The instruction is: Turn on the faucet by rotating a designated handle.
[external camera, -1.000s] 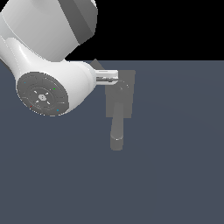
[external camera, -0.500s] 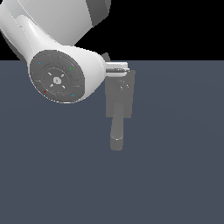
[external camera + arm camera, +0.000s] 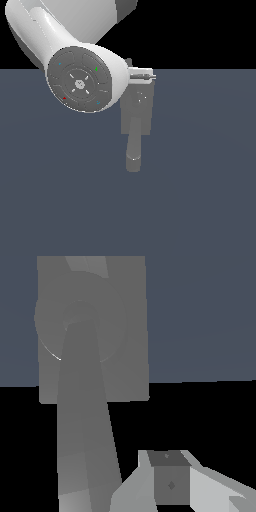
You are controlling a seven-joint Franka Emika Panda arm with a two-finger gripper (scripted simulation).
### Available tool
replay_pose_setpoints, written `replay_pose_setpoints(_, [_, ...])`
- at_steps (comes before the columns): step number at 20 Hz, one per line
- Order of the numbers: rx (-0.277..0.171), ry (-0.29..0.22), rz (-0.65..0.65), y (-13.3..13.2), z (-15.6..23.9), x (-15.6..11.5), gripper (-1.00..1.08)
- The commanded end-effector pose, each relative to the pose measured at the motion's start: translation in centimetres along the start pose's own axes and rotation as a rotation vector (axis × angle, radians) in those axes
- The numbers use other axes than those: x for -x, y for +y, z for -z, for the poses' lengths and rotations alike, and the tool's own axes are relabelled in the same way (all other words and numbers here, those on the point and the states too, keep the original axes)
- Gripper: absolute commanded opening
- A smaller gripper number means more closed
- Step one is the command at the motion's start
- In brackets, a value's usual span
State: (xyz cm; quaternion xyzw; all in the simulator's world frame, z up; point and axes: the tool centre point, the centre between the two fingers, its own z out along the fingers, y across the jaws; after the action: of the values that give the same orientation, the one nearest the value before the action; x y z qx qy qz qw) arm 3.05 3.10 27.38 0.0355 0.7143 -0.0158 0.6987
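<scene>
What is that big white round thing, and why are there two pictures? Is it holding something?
The big white thing is a robot arm in a computer simulation, seen very close. One picture comes from a camera off the arm. The other comes from a camera on its wrist, looking along its gripper, the robot's pincer hand. On the dark floor sits a grey faucet: a flat plate and a long bar, the handle, the part meant to be turned. The gripper is beside the handle. I cannot tell whether it is open, and it does not seem to hold anything.
</scene>
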Motion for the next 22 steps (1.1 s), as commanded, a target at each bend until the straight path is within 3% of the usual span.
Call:
replay_pose_setpoints(1, [-0.010,-0.009,0.004,-1.8,-0.3,0.9,-1.00])
replay_pose_setpoints(13, [-0.008,-0.022,0.009,-6.5,-0.5,3.1,-1.00])
replay_pose_setpoints(14, [-0.008,-0.022,0.009,-6.5,-0.5,3.1,-1.00])
replay_pose_setpoints(15, [-0.046,-0.062,-0.075,-5.3,0.2,1.2,-1.00])
replay_pose_setpoints(16, [-0.051,-0.068,-0.087,-6.1,0.4,1.5,-1.00])
replay_pose_setpoints(22, [-0.040,-0.056,-0.062,-8.0,0.2,1.4,-1.00])
